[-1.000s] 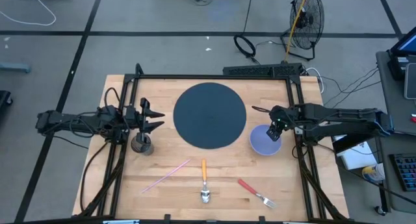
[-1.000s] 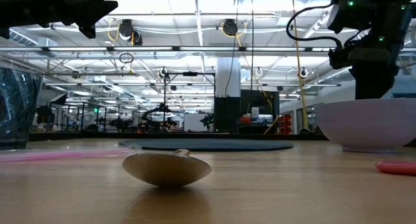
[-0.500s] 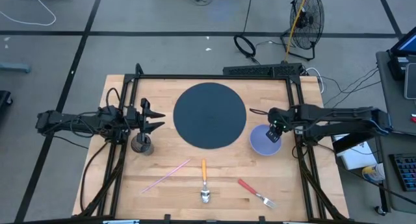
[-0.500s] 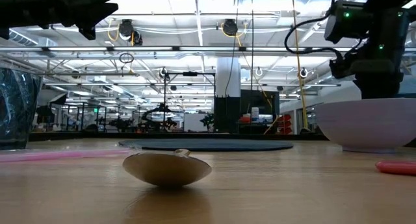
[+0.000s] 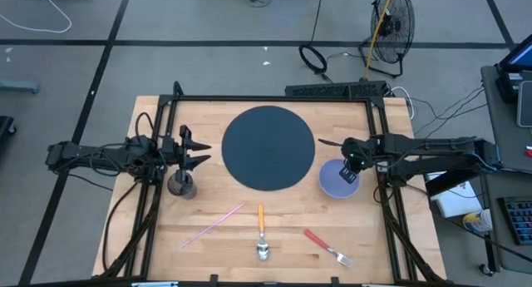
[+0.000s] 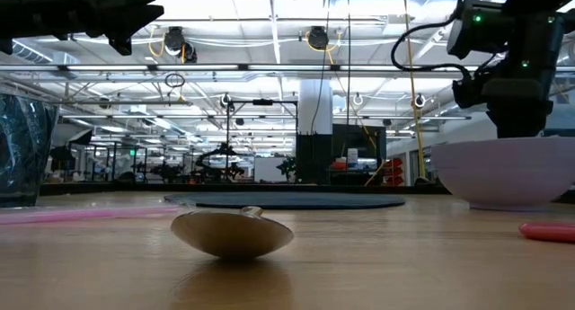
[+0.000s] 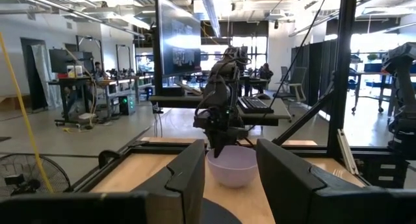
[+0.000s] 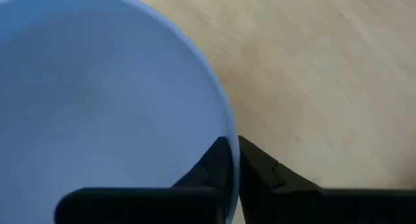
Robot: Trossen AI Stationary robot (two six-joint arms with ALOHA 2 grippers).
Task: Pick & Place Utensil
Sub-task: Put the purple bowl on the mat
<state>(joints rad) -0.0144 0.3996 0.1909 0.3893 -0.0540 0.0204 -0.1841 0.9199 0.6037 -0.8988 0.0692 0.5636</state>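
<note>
Now | right fingers (image 8: 229, 160) pinch bowl (image 8: 97, 100) rim | spoon (image 5: 262, 231) well apart

From my feed I see a grey concrete floor (image 5: 208, 62) crossed by dark lines around the wooden table (image 5: 150, 229). A pedestal fan (image 5: 391, 21) stands beyond the far edge, beside a coiled black cable (image 5: 314, 58). A white cable (image 5: 37, 17) loops at the far left. Across the room, ceiling light strips (image 6: 269, 27) glow over steel trusses, and a large monitor (image 7: 177, 45) stands near desks.
</note>
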